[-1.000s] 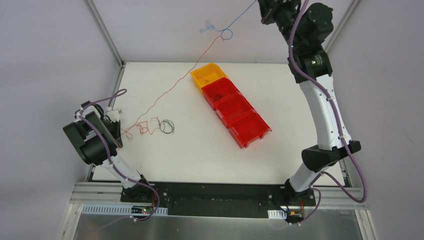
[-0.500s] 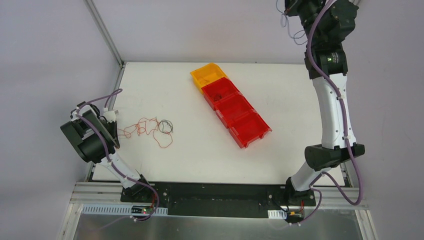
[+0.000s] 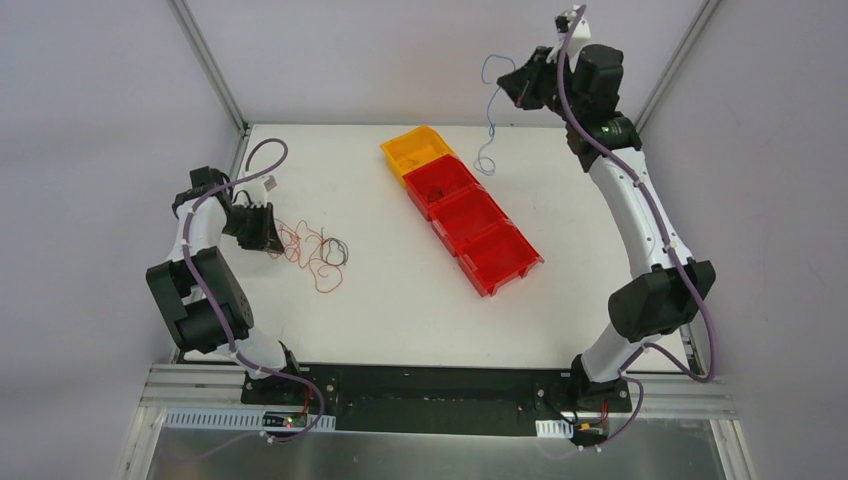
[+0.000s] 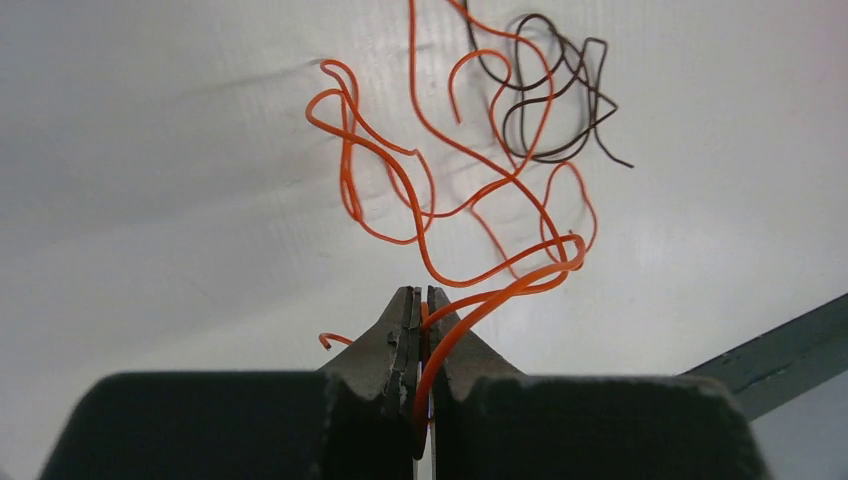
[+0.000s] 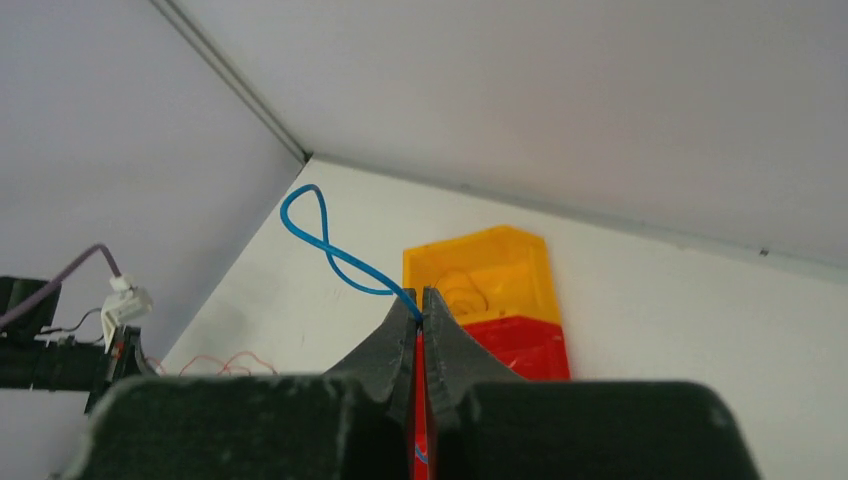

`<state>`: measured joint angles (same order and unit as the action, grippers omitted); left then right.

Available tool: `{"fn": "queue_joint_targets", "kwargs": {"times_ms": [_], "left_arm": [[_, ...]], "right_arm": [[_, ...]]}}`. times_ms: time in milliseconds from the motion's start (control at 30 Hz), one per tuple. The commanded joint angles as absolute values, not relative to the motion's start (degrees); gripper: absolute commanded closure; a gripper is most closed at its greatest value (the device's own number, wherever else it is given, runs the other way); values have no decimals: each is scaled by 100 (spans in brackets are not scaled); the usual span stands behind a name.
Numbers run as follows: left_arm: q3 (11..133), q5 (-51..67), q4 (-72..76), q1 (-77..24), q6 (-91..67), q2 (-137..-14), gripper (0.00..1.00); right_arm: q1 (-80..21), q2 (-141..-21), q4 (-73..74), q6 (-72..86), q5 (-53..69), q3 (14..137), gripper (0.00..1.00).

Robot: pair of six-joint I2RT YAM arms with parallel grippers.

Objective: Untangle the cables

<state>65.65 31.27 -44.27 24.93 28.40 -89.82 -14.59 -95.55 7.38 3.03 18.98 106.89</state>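
A loose tangle of orange wire [image 3: 305,248] with a small black wire coil [image 3: 335,252] lies on the white table at the left. My left gripper [image 3: 268,238] is shut on a strand of the orange wire [image 4: 470,235] at the tangle's left edge; the black coil [image 4: 548,110] lies beyond it. My right gripper [image 3: 512,87] is high over the table's far edge, shut on a blue wire [image 3: 488,130] that hangs down free in curls. In the right wrist view the blue wire [image 5: 325,245] loops out from the closed gripper [image 5: 421,300].
A diagonal row of bins runs across the table's middle: a yellow bin [image 3: 417,150] at the far end with a thin wire in it [image 5: 465,290], then three red bins [image 3: 480,232]. Metal frame posts [image 3: 208,62] stand at the far corners.
My right gripper has pulled the blue wire free of the orange one and come down toward the bins. The orange wire fell back onto the table. My left arm reached forward into the tangle.
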Motion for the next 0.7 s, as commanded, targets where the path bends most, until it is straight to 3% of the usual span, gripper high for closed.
{"fn": "queue_joint_targets", "kwargs": {"times_ms": [0,667], "left_arm": [[6696,3633,-4580,2345,2266,-8998,100],[6435,3780,-4430,2238,1791,-9254,100]], "right_arm": [[-1523,-9405,589,389,2443,10230,100],[-1779,-9399,242,-998,3183,7604,100]]}}
